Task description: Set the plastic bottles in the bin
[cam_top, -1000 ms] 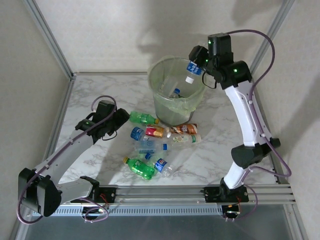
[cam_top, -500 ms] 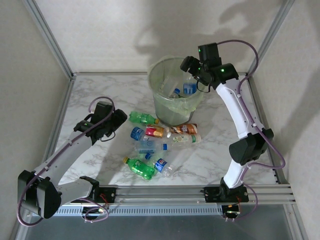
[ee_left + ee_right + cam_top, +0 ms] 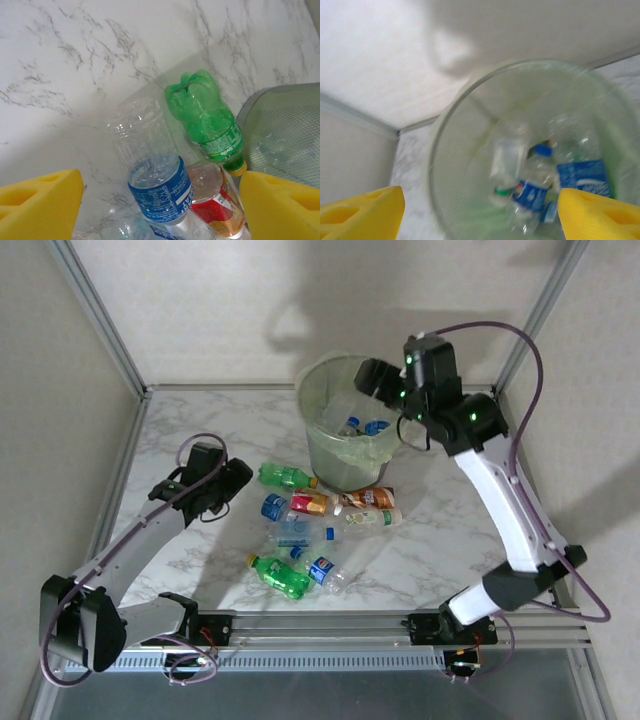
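Observation:
The pale-green bin (image 3: 312,445) stands at the back of the table with a few blue-labelled bottles (image 3: 377,426) lying inside. My right gripper (image 3: 377,377) hovers open and empty over its right rim. From the right wrist, that gripper (image 3: 480,212) looks down on those bottles (image 3: 532,192). Several crushed bottles lie in front of the bin: a green one (image 3: 284,476), a red-labelled one (image 3: 310,503), an orange-brown one (image 3: 365,498). My left gripper (image 3: 238,480) is open just left of the green bottle. Below the left gripper (image 3: 160,207) lies a clear blue-labelled bottle (image 3: 150,165), beside the green bottle (image 3: 207,120).
More bottles lie nearer the front edge, among them a green one (image 3: 280,575) and a blue-labelled one (image 3: 325,570). The bin's wall (image 3: 285,135) stands close on the right of the left gripper. Metal frame posts and walls enclose the marble table (image 3: 200,420).
My right gripper held a blue-labelled bottle over the bin, then let it go; the bottle now lies inside. The right arm has shifted a little toward the front. The left arm has barely moved.

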